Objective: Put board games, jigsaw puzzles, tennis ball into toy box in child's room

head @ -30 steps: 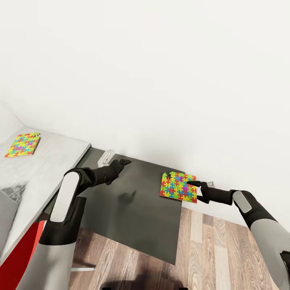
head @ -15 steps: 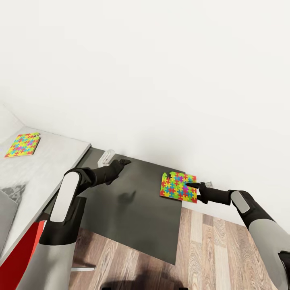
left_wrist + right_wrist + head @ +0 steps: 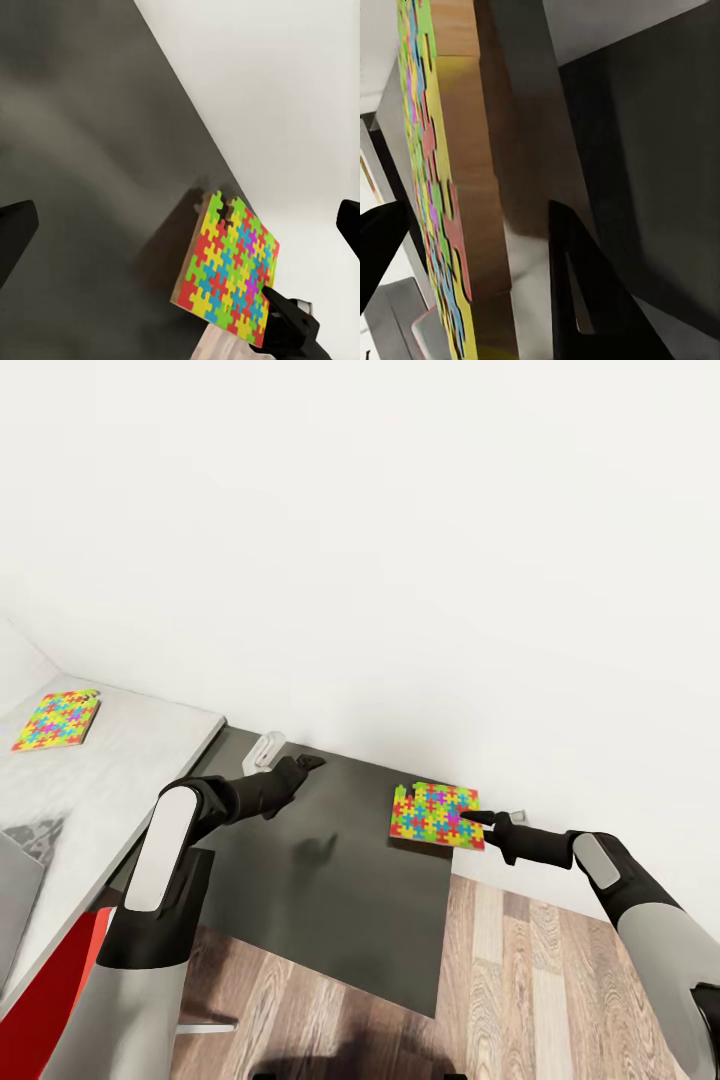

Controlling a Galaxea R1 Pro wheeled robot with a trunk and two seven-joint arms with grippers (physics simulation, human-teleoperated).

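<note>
A many-coloured jigsaw puzzle (image 3: 437, 815) hangs tilted just above the dark grey side cabinet (image 3: 330, 890), near its far right corner by the wall. My right gripper (image 3: 478, 822) is shut on the puzzle's right edge; in the right wrist view its wooden edge (image 3: 472, 187) sits between the two fingers. The left wrist view shows the puzzle (image 3: 232, 274) raised, with its shadow on the cabinet top. My left gripper (image 3: 300, 765) hovers open over the cabinet's far left part. A second jigsaw puzzle (image 3: 57, 720) lies flat on the table (image 3: 130, 760). The board games and tennis ball are out of view.
A light grey flat wall (image 3: 15, 900) at the head view's left edge looks like the toy box. A red chair (image 3: 60, 1000) stands under the table. A small pale object (image 3: 265, 748) sits by the white wall. Wood-plank floor (image 3: 560, 980) lies to the right.
The puzzle in my right gripper has risen off the cabinet and shifted a little left, now tilted. The left arm has not moved.
</note>
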